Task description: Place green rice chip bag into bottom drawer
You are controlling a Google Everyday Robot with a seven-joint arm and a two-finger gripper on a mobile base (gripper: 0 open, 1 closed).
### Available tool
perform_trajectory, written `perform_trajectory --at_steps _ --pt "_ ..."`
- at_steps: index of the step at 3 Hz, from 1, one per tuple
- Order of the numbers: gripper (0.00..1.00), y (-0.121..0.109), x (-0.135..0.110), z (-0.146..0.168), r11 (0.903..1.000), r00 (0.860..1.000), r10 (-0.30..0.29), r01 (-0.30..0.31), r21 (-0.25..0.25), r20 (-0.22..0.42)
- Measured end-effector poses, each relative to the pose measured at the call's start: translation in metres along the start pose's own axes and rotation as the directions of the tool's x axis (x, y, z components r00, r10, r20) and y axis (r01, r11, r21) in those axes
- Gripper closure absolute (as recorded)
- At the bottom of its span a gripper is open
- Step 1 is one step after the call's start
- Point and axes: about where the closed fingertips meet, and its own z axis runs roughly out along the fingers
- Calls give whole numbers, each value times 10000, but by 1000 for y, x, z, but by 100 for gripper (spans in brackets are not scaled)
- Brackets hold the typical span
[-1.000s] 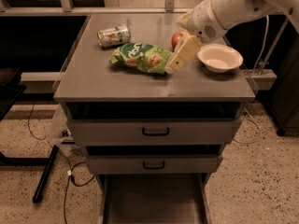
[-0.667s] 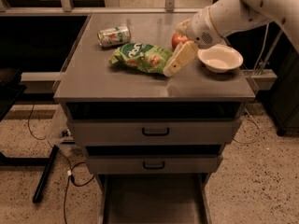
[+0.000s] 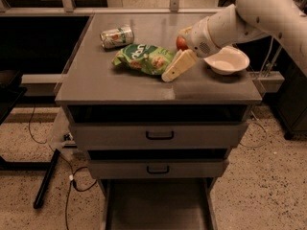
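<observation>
- Camera view, count: one green rice chip bag [image 3: 144, 59], one can [image 3: 116, 36], one red apple [image 3: 182, 43], one white bowl [image 3: 226, 61], all on the grey cabinet top [image 3: 120, 87].
- Drawers: three. The top drawer [image 3: 159, 135] and the middle drawer [image 3: 158, 169] each have a black handle. The bottom drawer [image 3: 158, 206] is pulled out, with its grey floor showing.
- Arm: one white arm enters from the upper right and reaches down and left over the bowl.
- Gripper [image 3: 171, 73]: one, low over the cabinet top at the right end of the bag, with its tip above the surface. It is still above the bag's edge. Whether it is apart or together: apart.
- Bag location: on the cabinet top, left of centre, between the can behind it and the front edge. It is not in any drawer.
- Bag orientation: lies flat, printed face up. The long axis runs left to right across the cabinet top, roughly parallel to the front edge. The right end points toward the gripper and the left end toward the cabinet's left side.
- Can: on its side, just behind the bag's left end.
- Apple: behind the gripper, partly hidden by the arm.
</observation>
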Motion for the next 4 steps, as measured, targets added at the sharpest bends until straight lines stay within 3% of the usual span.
perform_trajectory --at_steps 2,3,4 --pt "0 -15 6 24 9978 9994 336 -340 574 76" --pt "0 -24 -14 31 9974 9978 316 -353 627 584" --pt "0 -25 -16 37 9963 9953 567 -616 607 790"
